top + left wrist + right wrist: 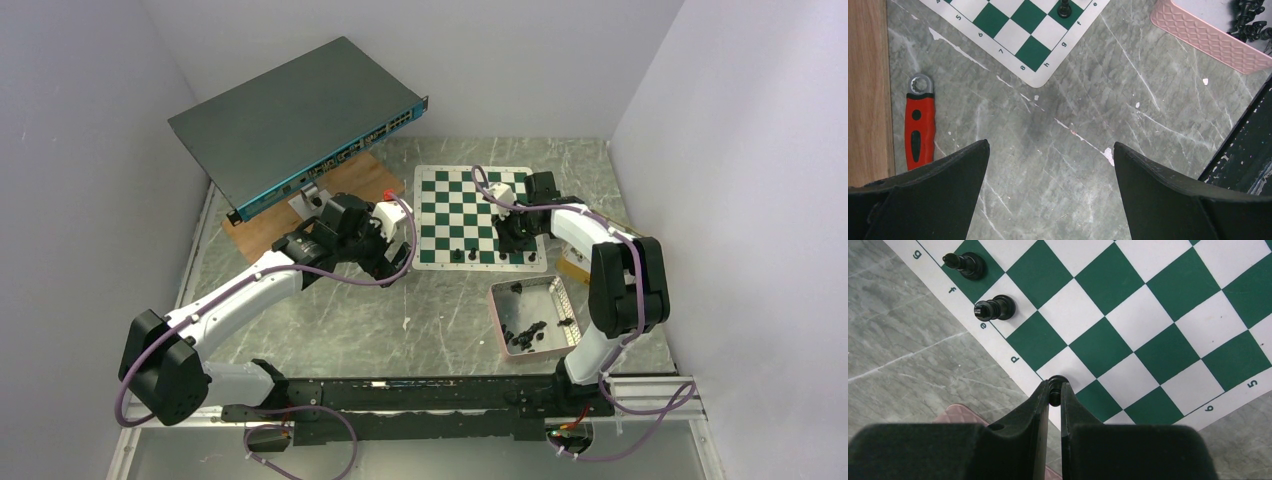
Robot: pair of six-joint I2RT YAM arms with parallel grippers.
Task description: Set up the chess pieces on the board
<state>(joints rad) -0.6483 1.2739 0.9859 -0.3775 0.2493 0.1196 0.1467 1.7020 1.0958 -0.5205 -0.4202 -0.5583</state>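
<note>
Standing chess pieces (993,308): four.

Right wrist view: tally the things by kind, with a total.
Small black chess pieces: 3, one chess piece pinched in the jaws
Flat green-and-white checkered chess mat: 1
Pink textured tray, corner only: 1
Total: 5

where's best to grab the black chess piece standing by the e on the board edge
Take the small black chess piece by its slim neck above the round base, coming straight down. It stands upright on the green and white chess mat, and the neighbouring piece by f sits on the next square, so the tool's fingers should fit either side.
</note>
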